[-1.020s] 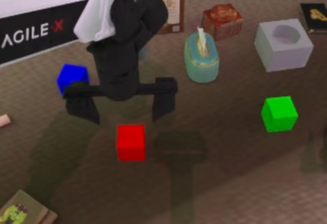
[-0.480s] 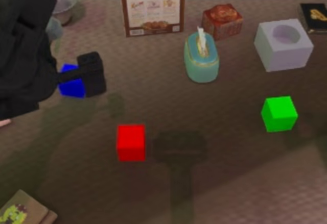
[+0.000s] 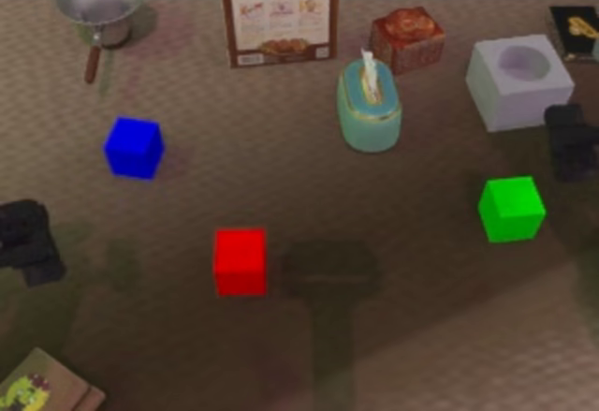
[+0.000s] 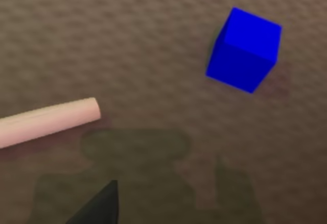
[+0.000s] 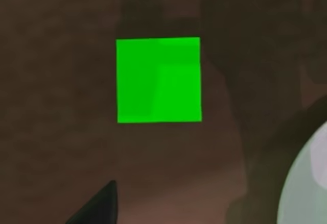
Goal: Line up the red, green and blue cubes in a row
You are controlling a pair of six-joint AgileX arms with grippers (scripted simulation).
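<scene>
The red cube (image 3: 241, 261) sits alone on the brown table (image 3: 421, 336) and serves as the landmark; the blue cube (image 3: 134, 147) lies up and to the left of it, apart, nothing touching it; the green cube (image 3: 511, 209) lies far to its right, slightly higher, just below the pale grey block (image 3: 518, 81); the three do not form a row. The left claw (image 3: 30, 241) is at the table's left edge, level with the red cube; the right claw (image 3: 571, 139) is beside the grey block, above the green cube; whether either claw is open or closed, I cannot tell; neither holds a cube.
</scene>
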